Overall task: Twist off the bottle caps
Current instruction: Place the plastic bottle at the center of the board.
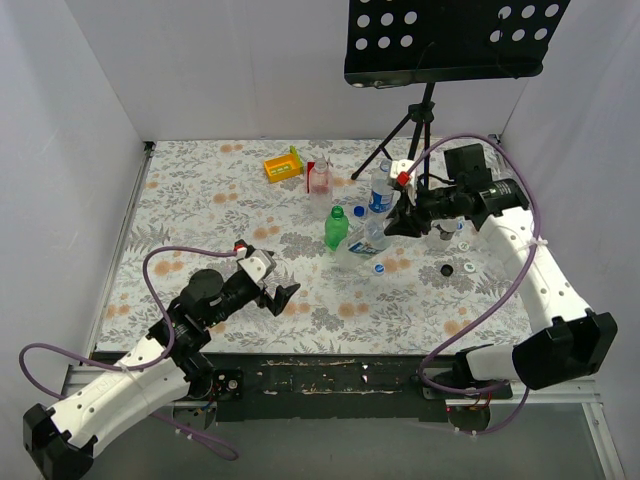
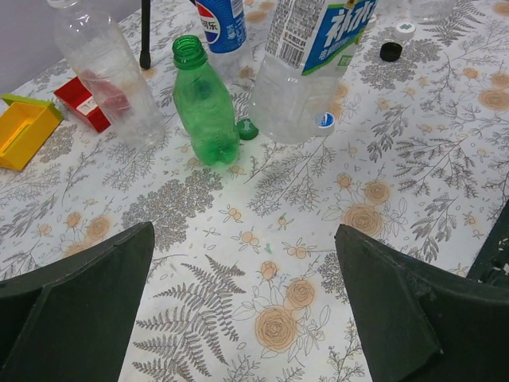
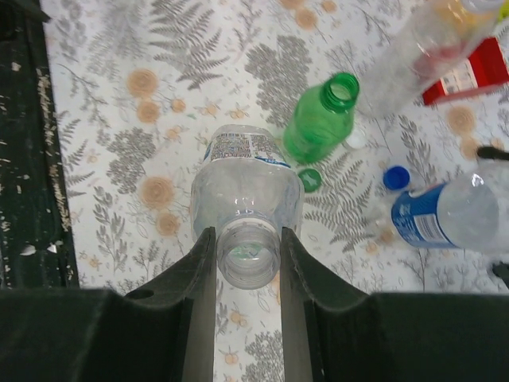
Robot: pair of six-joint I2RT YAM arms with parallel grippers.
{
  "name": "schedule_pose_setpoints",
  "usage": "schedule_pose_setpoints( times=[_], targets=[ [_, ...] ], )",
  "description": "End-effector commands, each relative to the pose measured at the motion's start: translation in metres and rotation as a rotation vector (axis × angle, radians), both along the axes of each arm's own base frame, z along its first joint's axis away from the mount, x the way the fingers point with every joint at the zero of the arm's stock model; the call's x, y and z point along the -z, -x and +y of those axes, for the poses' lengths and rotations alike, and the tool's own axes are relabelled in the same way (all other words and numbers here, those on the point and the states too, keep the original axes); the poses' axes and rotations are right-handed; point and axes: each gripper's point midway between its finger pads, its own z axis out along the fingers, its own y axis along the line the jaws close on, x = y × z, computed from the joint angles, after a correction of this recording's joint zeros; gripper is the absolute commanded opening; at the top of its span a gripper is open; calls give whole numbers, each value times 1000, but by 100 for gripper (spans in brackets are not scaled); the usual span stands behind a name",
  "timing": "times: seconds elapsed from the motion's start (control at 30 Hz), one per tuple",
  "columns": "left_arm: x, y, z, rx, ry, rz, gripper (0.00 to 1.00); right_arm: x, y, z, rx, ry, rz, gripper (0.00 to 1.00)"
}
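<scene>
Clear bottle [image 3: 246, 179], neck clamped in right gripper [image 3: 248, 243]

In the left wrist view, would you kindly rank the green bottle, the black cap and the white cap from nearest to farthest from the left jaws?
1. Green bottle, ahead and slightly left.
2. Black cap, far off to the right.
3. White cap, just beyond it.

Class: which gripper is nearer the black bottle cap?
Right. The right gripper, clamped on a clear bottle, is just beyond the black cap; the left gripper, open, is far left.
</scene>
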Motion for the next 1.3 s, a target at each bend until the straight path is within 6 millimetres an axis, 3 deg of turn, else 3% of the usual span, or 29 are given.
schedule_pose_setpoints(
  times=[0.0,0.23,0.5,0.87,1.0,1.27],
  targets=[
    [4,-7,6,-43,-22,-12,98,3,-30,-17,144,106,-11,1],
    [4,-7,6,-46,-21,-15,98,15,-58,-32,240,229,-28,1],
    [3,-7,8,-52,-19,-25,98,25,-78,-16,237,341,-49,1],
    [3,-7,7,-42,-19,-27,98,42,-84,-17,242,408,-7,3],
    [4,-6,6,-37,-21,-27,98,46,-83,-16,233,417,11,7],
    [4,-6,6,-36,-23,-27,98,53,-90,-14,243,428,35,31]
  ],
)
